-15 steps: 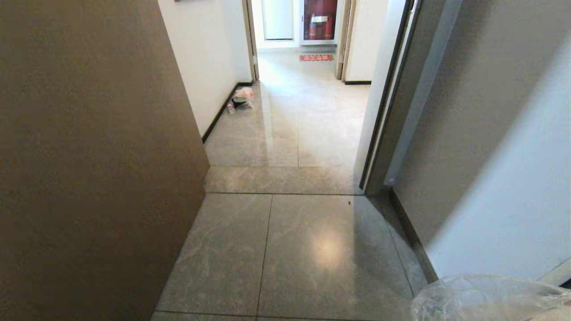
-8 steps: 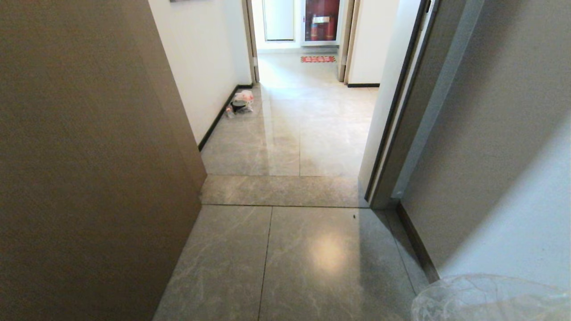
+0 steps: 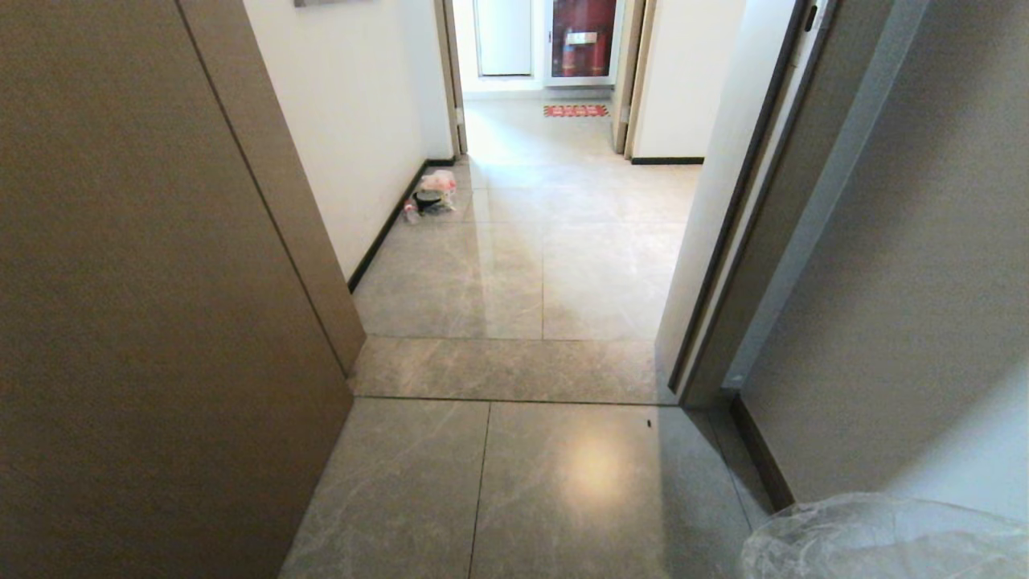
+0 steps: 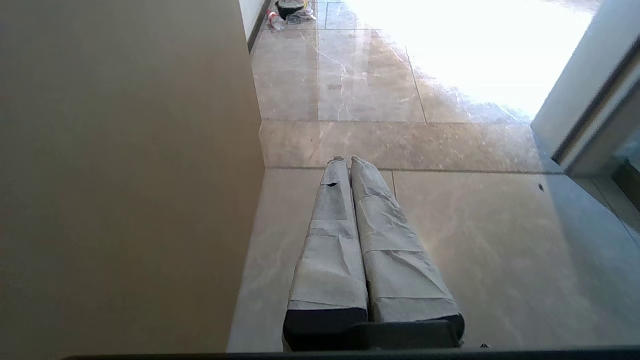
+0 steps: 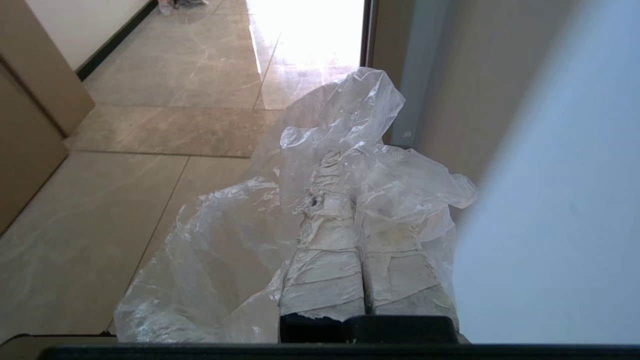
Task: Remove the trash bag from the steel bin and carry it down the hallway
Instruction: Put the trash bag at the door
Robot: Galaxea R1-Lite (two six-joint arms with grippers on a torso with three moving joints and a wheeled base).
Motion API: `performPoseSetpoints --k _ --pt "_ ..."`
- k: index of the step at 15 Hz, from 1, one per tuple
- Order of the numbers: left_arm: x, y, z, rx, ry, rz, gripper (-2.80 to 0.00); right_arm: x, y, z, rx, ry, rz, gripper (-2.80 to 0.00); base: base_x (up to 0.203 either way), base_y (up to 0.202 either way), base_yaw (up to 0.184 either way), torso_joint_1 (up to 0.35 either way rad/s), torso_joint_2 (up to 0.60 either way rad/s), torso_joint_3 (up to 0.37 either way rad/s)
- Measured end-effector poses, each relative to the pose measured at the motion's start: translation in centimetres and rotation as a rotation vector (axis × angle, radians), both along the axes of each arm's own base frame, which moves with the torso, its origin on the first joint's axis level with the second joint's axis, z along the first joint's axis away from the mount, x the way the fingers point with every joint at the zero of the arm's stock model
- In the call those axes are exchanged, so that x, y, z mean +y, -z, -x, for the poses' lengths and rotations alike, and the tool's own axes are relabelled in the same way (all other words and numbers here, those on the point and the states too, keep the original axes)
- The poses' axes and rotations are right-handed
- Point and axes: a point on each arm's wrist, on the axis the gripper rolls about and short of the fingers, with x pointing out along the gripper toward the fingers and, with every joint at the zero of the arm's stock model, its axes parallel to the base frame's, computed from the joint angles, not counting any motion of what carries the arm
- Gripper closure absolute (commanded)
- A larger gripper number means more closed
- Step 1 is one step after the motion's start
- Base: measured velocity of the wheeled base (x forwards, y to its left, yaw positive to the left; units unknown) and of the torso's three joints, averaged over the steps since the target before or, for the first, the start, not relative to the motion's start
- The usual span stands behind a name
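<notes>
The trash bag (image 3: 876, 537), clear and crinkly, shows at the lower right corner of the head view. In the right wrist view the trash bag (image 5: 215, 260) billows out around my right gripper (image 5: 342, 159), which is shut on its bunched plastic. My left gripper (image 4: 348, 161) is shut with nothing in it and hangs above the floor tiles beside the tan door. The hallway (image 3: 555, 241) of grey marbled tiles runs ahead through the doorway. The steel bin is out of view.
An open tan door (image 3: 145, 322) fills the left side. A grey door frame (image 3: 748, 241) and wall (image 3: 924, 322) stand on the right. A small heap of litter (image 3: 432, 195) lies by the left baseboard. Farther off are a red mat (image 3: 575, 110) and a red cabinet (image 3: 580, 36).
The whole head view has shifted: the threshold strip and the door frame sit lower and nearer, so the camera has moved toward the doorway. The bag keeps its corner.
</notes>
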Motion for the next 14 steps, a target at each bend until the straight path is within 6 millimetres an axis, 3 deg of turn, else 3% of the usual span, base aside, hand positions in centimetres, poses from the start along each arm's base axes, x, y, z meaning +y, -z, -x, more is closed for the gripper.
performPoseSetpoints --k 14 --pt "0.00 0.00 0.00 0.000 0.000 0.000 0.00 0.00 0.00 0.00 0.000 0.000 0.000 0.00 0.193 0.000 0.002 0.002 0.00 0.001"
